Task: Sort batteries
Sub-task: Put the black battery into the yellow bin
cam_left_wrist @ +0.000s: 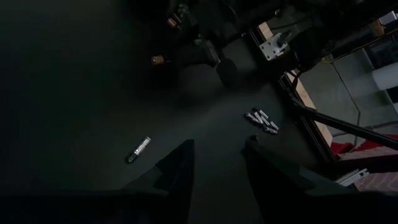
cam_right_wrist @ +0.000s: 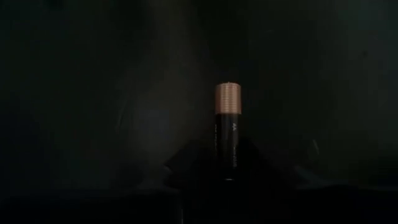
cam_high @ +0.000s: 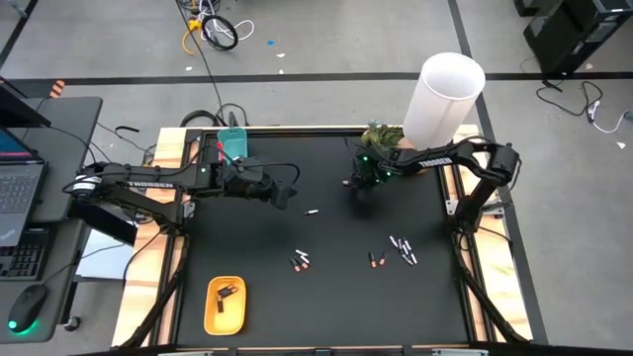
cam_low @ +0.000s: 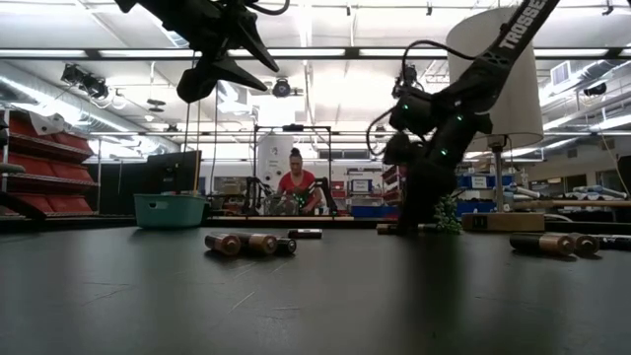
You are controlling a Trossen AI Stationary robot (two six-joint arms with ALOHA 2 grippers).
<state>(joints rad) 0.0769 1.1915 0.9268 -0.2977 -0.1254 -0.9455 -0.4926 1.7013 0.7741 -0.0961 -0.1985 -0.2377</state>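
Batteries lie loose on the black table: one pale (cam_high: 312, 212), a dark pair (cam_high: 301, 261), a mixed group of pale and dark ones (cam_high: 374, 260) and a pale cluster (cam_high: 404, 249). More rest in the yellow oval tray (cam_high: 225, 319). My left gripper (cam_high: 287, 196) hangs open well above the table (cam_low: 261, 64), over the pale battery (cam_left_wrist: 138, 149). My right gripper (cam_high: 357, 186) is low at the table's far middle (cam_low: 422, 212), shut on a dark battery with a copper end (cam_right_wrist: 227, 124). The teal tray (cam_high: 232, 145) stands at the far left. My right gripper pinches the dark battery by its black end (cam_right_wrist: 227, 163) between the two fingers. The battery lies along the fingers, and its copper end (cam_right_wrist: 227, 98) sticks out past the fingertips. Whether it still touches the table I cannot tell.
A tall white cylinder (cam_high: 443, 97) and a green plant (cam_high: 382, 135) stand at the far right corner. Wooden rails (cam_high: 174, 227) edge the table. A person (cam_low: 296, 182) sits in the room beyond. A laptop and mouse lie on a desk to the left.
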